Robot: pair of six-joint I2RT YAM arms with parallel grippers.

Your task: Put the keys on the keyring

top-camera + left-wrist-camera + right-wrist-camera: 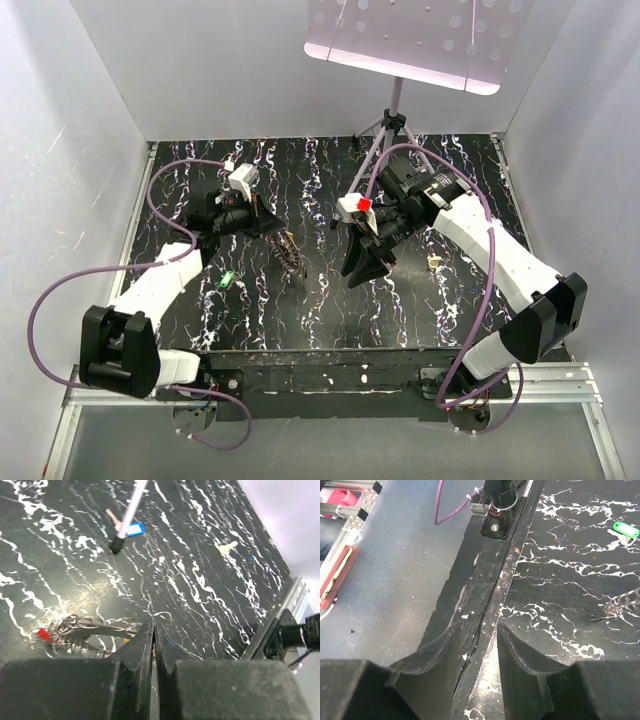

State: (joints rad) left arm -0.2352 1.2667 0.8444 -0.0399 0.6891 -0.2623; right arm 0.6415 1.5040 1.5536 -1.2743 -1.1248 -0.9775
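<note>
above the black white-veined tabletop (200, 605), the light wire-loop metal keyring (95, 626) hangs from the closed jaws of the left gripper (153, 626). the right gripper (477, 630) is half-open and empty. the tiny, slippery blue-headed key (132, 529) is likely best pinched by its head.

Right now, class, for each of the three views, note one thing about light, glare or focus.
Top external: the perforated panel is overexposed, nearly white. Left wrist: the left gripper looms dark and soft up close; a dull sheen lies on the table beyond the keyring. Right wrist: the keyring is smeared, out of focus.
</note>
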